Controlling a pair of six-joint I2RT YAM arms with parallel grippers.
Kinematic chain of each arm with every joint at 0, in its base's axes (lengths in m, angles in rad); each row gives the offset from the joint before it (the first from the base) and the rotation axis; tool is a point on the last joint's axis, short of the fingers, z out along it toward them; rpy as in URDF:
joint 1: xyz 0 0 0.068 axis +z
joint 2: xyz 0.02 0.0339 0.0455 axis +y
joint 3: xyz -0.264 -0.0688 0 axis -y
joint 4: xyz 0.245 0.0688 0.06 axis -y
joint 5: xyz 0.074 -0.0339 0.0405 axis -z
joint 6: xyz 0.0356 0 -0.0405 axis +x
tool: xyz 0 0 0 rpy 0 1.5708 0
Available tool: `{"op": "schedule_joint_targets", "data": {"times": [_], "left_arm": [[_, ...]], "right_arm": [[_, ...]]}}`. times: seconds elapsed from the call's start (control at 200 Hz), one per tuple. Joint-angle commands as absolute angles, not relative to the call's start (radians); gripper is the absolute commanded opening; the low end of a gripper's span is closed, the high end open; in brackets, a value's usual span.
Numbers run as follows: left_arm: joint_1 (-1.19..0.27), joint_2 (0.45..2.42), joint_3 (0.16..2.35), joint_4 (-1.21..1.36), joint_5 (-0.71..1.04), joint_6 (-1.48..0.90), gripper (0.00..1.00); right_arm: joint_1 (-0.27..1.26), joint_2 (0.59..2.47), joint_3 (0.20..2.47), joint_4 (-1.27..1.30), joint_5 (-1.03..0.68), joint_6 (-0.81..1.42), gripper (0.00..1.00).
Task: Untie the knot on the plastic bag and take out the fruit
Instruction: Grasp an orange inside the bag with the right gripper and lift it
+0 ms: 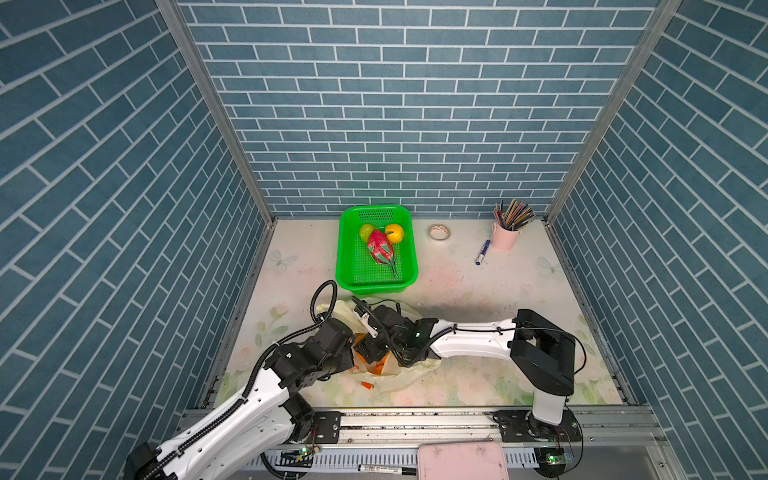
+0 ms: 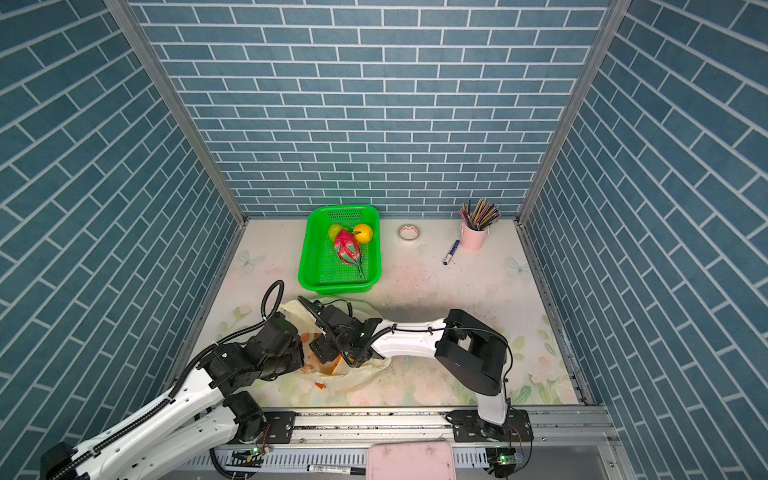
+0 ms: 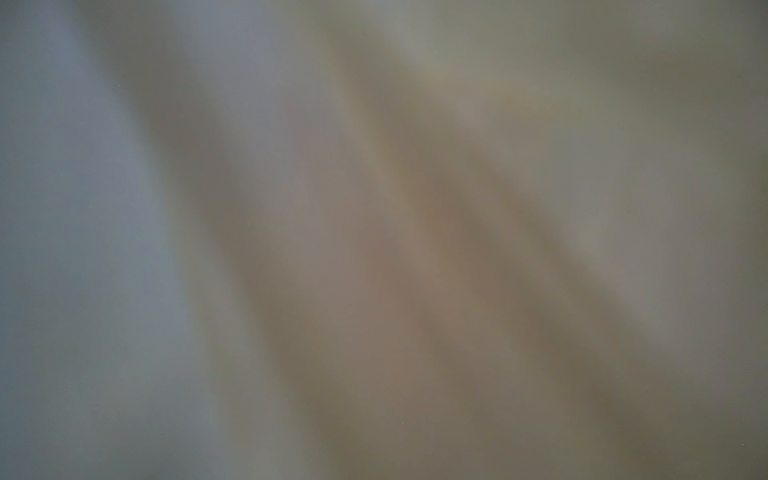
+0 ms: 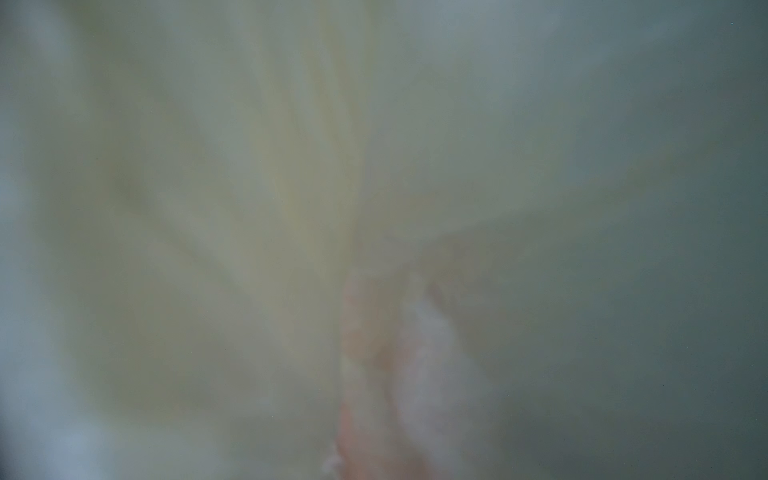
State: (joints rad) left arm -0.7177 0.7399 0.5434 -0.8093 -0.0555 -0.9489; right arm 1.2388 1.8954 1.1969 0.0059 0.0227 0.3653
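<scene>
The left arm [image 1: 257,399] reaches in low from the front corner with its wrist bent toward the middle. The left gripper [image 1: 368,349] is pushed into the mouth of the plastic bag [image 1: 415,368]. Only its dark body shows in both top views, and its jaws are closed, though what they pinch is hidden. The right arm [image 1: 469,336] lies stretched almost flat across the table [image 1: 478,291], and its wrist stays to the right of the left gripper. The right gripper [image 1: 365,316] points left and down, one dark finger lying over the bag's far fold. I cannot tell whether its jaws stand apart.

The bag lies crumpled around and beneath both sets of jaws, and both wrist views show only blurred pale film. Orange shows through the film beside the left jaws, but whether it is fruit or print I cannot tell. The knot cannot be made out under the arms.

Just beyond the right jaws stands a green basket [image 1: 365,270] holding a dragon fruit [image 1: 380,247], a green fruit [image 1: 366,231] and a yellow-orange fruit [image 1: 395,232]. Well off to the right of the jaws are a tape roll [image 1: 439,232], a pen [image 1: 483,252] and a pink cup [image 1: 504,237] of pencils.
</scene>
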Motion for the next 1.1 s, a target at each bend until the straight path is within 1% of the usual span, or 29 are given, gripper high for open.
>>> {"op": "schedule_joint_targets", "data": {"times": [0.0,0.14,0.28,0.375,0.505,0.8,1.095], "left_arm": [[-0.712,0.738,0.552,-0.824,-0.077,-0.946,0.01],[-0.712,0.726,0.55,-0.824,-0.081,-0.949,0.0],[-0.711,0.724,0.552,-0.824,-0.078,-0.949,0.0],[-0.713,0.72,0.55,-0.824,-0.078,-0.951,0.0],[-0.711,0.719,0.549,-0.824,-0.081,-0.951,0.0],[-0.711,0.722,0.548,-0.823,-0.089,-0.95,0.01],[-0.71,0.726,0.557,-0.825,-0.097,-0.945,0.02]], "right_arm": [[1.242,1.933,1.216,-0.024,0.044,0.349,0.82],[1.236,1.969,1.215,-0.022,0.033,0.344,0.86],[1.232,2.021,1.231,-0.013,0.02,0.344,0.86],[1.226,2.049,1.256,-0.03,0.019,0.35,0.81],[1.216,2.047,1.261,-0.025,0.003,0.361,0.7],[1.216,1.928,1.216,0.006,-0.002,0.351,0.57],[1.215,1.815,1.171,0.005,0.015,0.354,0.55]]}}
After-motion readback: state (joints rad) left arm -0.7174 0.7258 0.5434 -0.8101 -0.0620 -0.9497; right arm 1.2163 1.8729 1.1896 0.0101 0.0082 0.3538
